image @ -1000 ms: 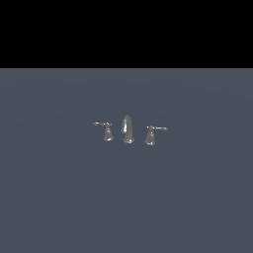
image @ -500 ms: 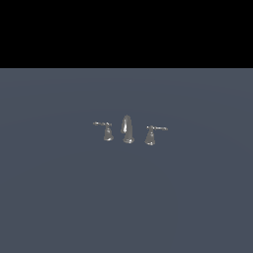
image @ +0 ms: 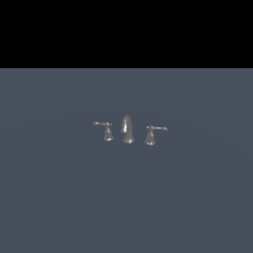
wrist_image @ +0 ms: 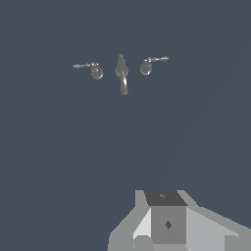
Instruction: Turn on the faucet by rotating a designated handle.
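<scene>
The faucet is a tiny chrome three-piece set on the flat grey surface. Its curved spout [image: 127,129] stands in the middle. The handle [image: 150,135], a flared cone that leans slightly, stands at the exterior view's right with its thin lever pointing right. It also shows in the wrist view [wrist_image: 146,66], beside the spout [wrist_image: 122,74]. My gripper [wrist_image: 166,223] shows only as grey blocks at the wrist view's edge, far from the faucet and touching nothing. Its jaws are not clear enough to read. The arm is out of the exterior view.
The twin handle [image: 107,132] stands at the exterior view's left of the spout, lever pointing left; it also shows in the wrist view [wrist_image: 96,71]. The grey surface [image: 126,207] stretches all around the set. A black band fills the exterior view's upper part.
</scene>
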`<state>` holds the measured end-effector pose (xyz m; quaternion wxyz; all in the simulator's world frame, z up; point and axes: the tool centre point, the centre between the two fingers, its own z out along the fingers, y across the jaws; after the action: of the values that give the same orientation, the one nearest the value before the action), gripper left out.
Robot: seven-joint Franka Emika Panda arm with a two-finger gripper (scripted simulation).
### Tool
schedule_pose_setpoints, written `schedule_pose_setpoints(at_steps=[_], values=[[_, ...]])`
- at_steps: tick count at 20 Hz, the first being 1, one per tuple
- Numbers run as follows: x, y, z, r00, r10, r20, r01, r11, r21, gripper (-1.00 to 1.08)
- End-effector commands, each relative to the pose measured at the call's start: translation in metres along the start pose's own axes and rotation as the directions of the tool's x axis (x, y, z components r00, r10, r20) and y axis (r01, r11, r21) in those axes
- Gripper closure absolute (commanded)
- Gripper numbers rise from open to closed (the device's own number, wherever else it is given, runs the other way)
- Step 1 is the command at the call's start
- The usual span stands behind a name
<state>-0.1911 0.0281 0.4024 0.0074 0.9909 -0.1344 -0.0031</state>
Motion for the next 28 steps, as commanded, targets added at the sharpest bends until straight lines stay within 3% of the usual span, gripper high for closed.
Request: schedule_pose_setpoints(at_steps=[1,8,15,22,28], values=[[0.013,-0.006,0.015,0.998,0.066,0.001,-0.066,0.998,0.002,1.08],[0.053,-0.020,0.057,0.969,0.246,0.003,-0.246,0.969,0.005,1.08],[0.095,-0.025,0.098,0.908,0.418,0.006,-0.418,0.908,0.008,1.08],[0.137,-0.023,0.140,0.817,0.577,0.008,-0.577,0.817,0.009,1.08],[0.174,-0.013,0.177,0.711,0.703,0.009,-0.703,0.711,0.009,1.08]])
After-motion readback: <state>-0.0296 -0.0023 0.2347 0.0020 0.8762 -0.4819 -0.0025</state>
